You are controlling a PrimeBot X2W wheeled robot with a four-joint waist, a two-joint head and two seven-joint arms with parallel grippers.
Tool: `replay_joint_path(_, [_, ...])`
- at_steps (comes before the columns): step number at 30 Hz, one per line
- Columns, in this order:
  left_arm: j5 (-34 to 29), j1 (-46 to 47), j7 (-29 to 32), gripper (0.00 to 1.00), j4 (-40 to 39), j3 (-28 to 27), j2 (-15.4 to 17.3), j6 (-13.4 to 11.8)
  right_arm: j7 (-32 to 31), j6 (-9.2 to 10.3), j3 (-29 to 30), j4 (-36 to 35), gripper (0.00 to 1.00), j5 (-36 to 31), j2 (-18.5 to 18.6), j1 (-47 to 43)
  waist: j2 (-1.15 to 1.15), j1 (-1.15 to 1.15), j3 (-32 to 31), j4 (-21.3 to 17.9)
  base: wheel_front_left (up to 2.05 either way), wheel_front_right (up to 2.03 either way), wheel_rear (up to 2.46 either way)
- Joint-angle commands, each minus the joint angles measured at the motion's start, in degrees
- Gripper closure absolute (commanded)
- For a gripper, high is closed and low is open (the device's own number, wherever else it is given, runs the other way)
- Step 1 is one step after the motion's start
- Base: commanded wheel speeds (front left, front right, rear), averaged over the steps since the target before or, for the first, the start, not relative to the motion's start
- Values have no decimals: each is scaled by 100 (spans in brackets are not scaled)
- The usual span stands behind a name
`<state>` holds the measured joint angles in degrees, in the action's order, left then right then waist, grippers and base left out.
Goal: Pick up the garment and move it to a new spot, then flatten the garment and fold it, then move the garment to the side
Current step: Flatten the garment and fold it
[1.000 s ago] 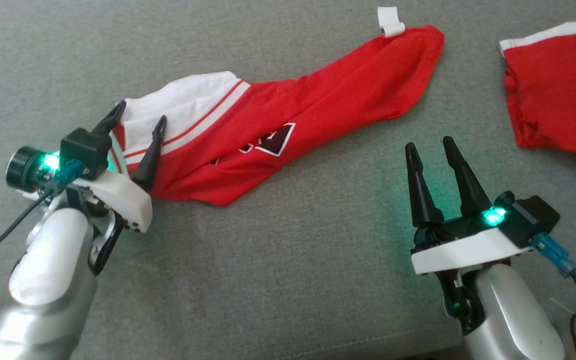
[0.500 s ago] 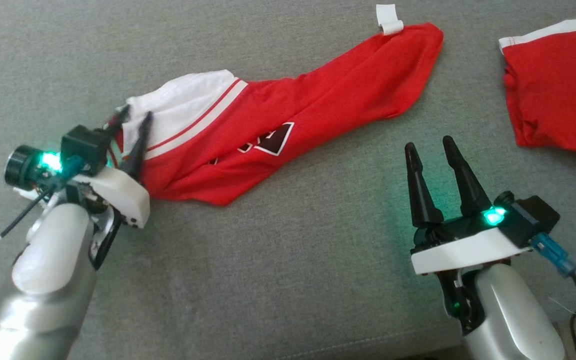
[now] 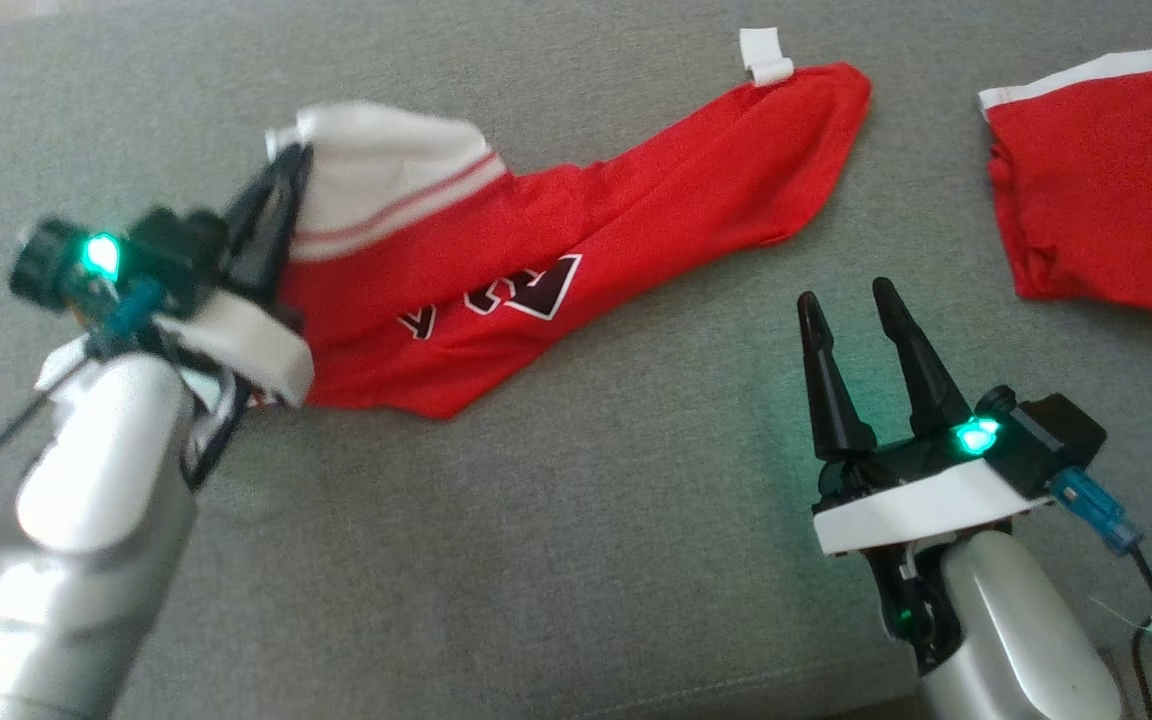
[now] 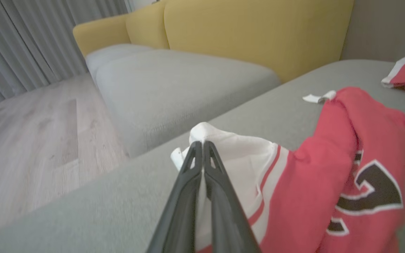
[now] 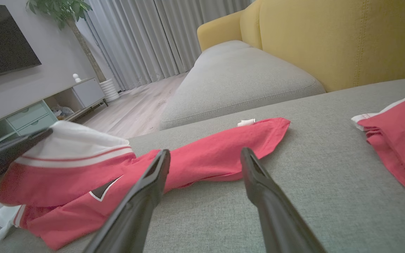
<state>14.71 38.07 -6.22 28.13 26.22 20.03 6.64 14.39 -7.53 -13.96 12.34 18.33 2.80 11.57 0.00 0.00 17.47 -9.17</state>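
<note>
Left claw (image 3: 286,165) has pinched garment (image 3: 636,200) hem, apparently lifting it.

1. I work in a home living room, on grey sofa seats (image 5: 244,80) with yellow backrests (image 5: 346,42).
2. Beyond them I see a television (image 5: 2,38) on the wall, a low cabinet (image 5: 40,112) and a potted plant (image 5: 58,10).
3. Long grey curtains (image 5: 146,38) hang down to a wooden floor (image 5: 135,109).

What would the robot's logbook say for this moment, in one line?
stage: picking up garment | left jaws: shut on its white end, raised | right jaws: open, empty
</note>
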Motion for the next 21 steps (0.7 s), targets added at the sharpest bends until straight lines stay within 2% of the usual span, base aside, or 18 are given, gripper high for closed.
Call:
replay_joint_path(1, [-13,469,-49,100,-283,-223,318,10,61,4,-142,-151,0,56,8,116,0,0,-9,-47,0,0,0])
replay_joint_path(7, [37,1386,283,100,-400,-313,717,50,61,4,-226,-228,0,157,8,208,0,0,195,-308,0,0,0])
replay_joint_path(12, [55,2343,421,100,189,-591,1126,23,61,4,-359,-327,0,255,8,340,0,0,490,-602,0,0,0])
replay_joint_path(17, [-96,3187,230,100,1026,-854,1463,-269,61,4,-447,-411,0,334,8,416,0,0,752,-825,0,0,0])
replay_joint_path(19, [-135,3412,92,100,1350,-960,1574,-444,61,4,-465,-435,0,343,8,416,0,0,806,-864,0,0,0])
replay_joint_path(21, [-145,3490,35,100,1518,-999,1621,-508,61,4,-469,-443,0,341,8,411,0,0,822,-872,0,0,0])
